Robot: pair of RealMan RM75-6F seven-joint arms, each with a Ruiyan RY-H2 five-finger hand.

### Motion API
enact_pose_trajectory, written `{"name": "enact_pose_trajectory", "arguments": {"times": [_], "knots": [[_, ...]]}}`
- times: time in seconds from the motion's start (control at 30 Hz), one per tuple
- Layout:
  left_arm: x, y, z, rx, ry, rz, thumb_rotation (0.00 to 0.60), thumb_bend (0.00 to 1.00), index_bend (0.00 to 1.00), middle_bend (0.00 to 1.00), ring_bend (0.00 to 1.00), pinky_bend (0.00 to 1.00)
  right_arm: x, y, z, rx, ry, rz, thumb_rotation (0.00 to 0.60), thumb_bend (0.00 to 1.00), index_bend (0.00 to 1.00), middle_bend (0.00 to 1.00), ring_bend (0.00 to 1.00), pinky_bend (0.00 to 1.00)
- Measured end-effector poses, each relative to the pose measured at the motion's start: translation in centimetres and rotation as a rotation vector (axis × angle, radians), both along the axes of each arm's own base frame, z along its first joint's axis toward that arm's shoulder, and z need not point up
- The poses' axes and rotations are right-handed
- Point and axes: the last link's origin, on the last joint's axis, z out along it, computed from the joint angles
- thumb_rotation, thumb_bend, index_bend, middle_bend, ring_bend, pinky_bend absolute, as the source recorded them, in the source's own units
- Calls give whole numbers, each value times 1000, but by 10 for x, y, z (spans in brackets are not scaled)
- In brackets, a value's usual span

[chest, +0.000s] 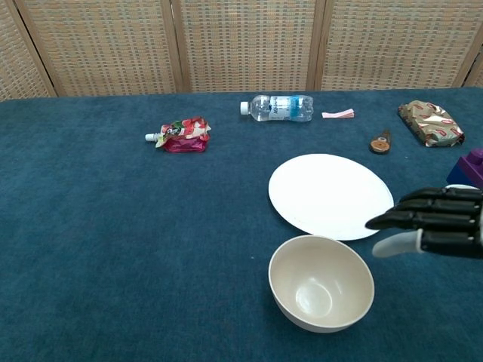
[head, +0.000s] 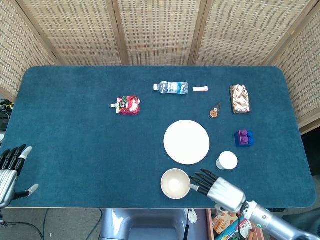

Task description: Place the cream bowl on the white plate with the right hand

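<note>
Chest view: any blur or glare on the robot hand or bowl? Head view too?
Chest view: right robot hand slightly soft at its fingertips, cut off by the frame edge; cream bowl sharp, with a patch of glare on its inside bottom. Head view: flat light, faint shadows, white plate bright yet not blown out.

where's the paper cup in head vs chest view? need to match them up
Head view: paper cup stands right of the white plate, just beyond the right hand.
Chest view: it is almost wholly hidden behind the right hand at the right edge; only a sliver of rim shows.
Shared landmark: the cream bowl, directly in front of the plate in both.
</note>
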Motion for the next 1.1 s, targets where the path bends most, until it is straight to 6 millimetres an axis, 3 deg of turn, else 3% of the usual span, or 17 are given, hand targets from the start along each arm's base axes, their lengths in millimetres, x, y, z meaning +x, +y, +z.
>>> {"name": "enact_pose_trajectory", "arguments": {"times": [0.27,0.53,0.9,1.1], "knots": [[-3,3,-2,-6,3,18,600,0,0,0,0,0,26,-6,-35,42,63,63,600,0,167,0,0,0],[-3,5,-4,-13,10,23,600,0,0,0,0,0,36,-16,-60,32,107,104,600,24,234,0,0,0],[-3,6,-6,-21,10,28,600,0,0,0,0,0,32,-25,-77,9,118,81,600,416,519,0,0,0],[-4,7,-7,-24,10,33,600,0,0,0,0,0,39,-29,-71,1,21,42,600,456,571,0,0,0]]}}
